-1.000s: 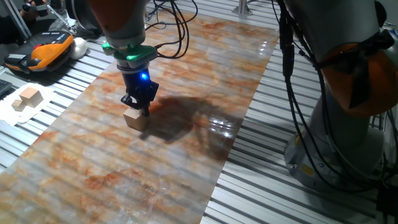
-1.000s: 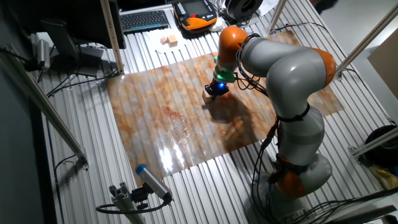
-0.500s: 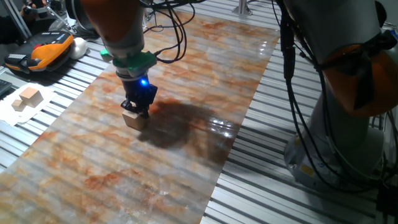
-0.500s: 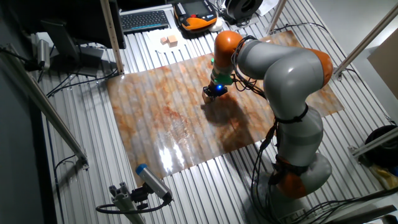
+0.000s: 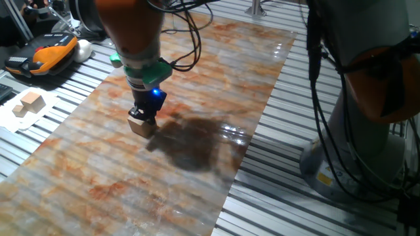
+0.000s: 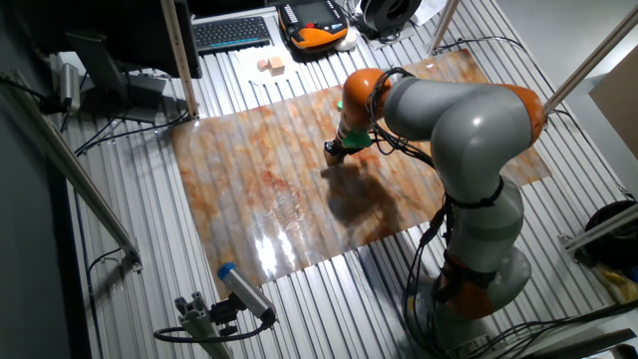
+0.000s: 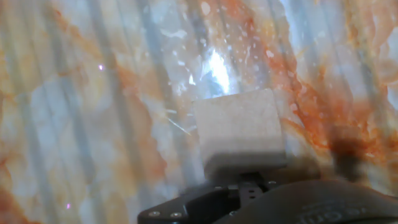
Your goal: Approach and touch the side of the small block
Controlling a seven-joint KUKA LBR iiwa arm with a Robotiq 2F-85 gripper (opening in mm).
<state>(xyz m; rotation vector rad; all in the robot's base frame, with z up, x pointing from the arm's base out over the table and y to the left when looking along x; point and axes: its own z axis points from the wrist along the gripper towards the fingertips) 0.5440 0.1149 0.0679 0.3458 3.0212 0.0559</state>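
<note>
one small block (image 5: 141, 126), two pale blocks (image 5: 27, 103), one tool (image 5: 143, 118).

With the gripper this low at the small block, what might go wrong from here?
1. The gripper sits right at the small block, which lies loose on the glossy marbled mat; further travel would likely shove or tip it.
2. Contact can't be confirmed: the hand view shows the block at the gripper body's edge, fingertips unseen.

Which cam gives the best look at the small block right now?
Hand view: the small block fills mid-frame, top face and near side clear, with the gripper right at its near edge. One fixed view shows the block small, partly under the gripper. The other fixed view shows only a speck.
</note>
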